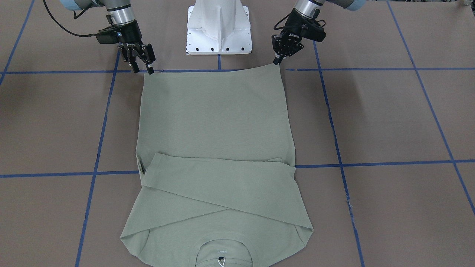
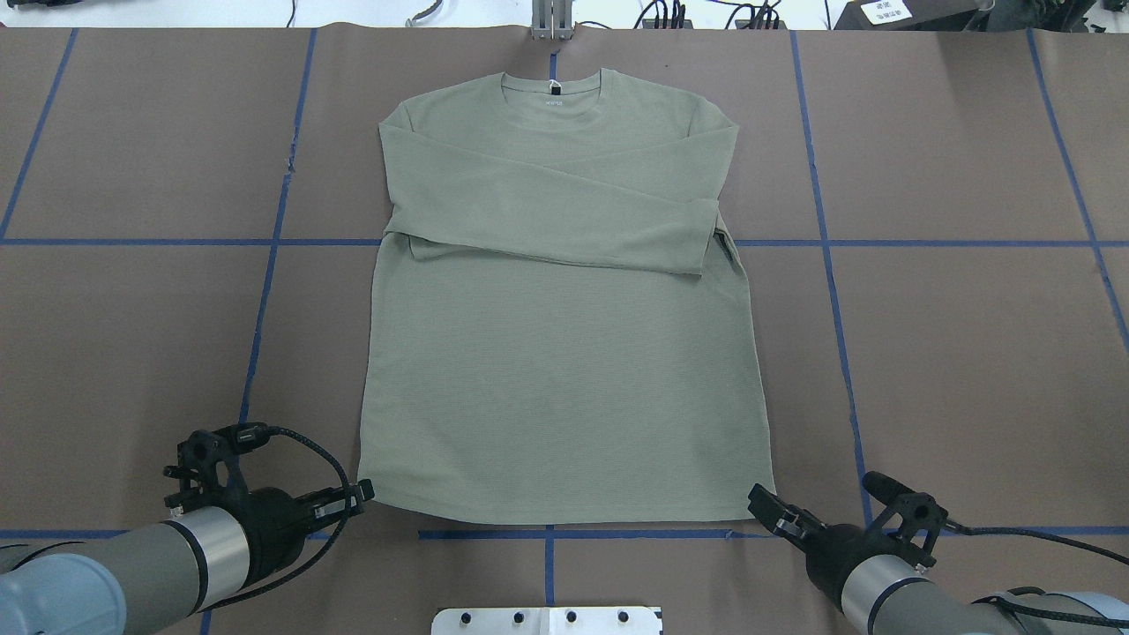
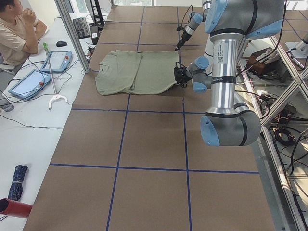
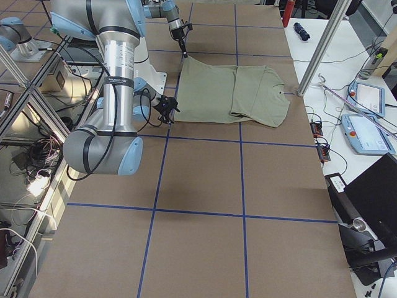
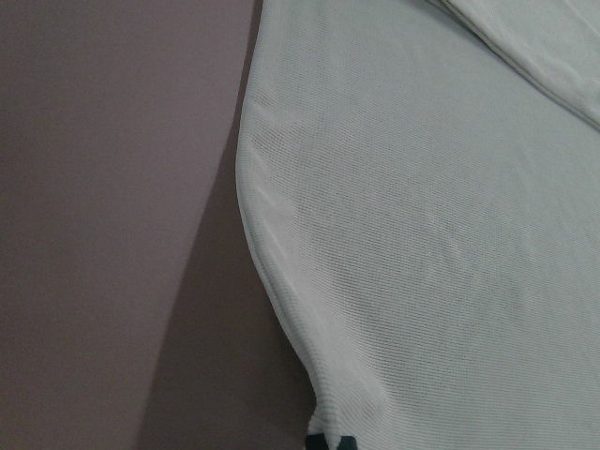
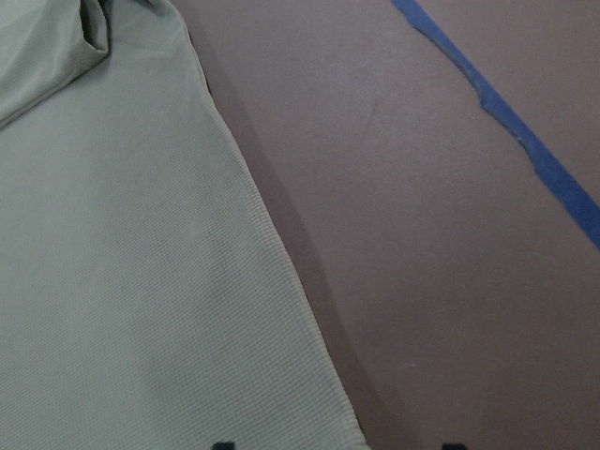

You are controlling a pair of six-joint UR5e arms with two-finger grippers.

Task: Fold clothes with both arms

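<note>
Left gripper (image 1: 277,62) was clamped on the long-sleeved shirt (image 1: 215,118) at its near hem corner | right gripper (image 1: 143,70) stood spread at the other near corner; sleeves lay crossed

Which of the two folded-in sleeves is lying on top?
The sleeve from the shoulder on the robot's left: it runs unbroken across the shirt to a cuff on the robot's right, covering the other sleeve, which shows only near its shoulder.
</note>
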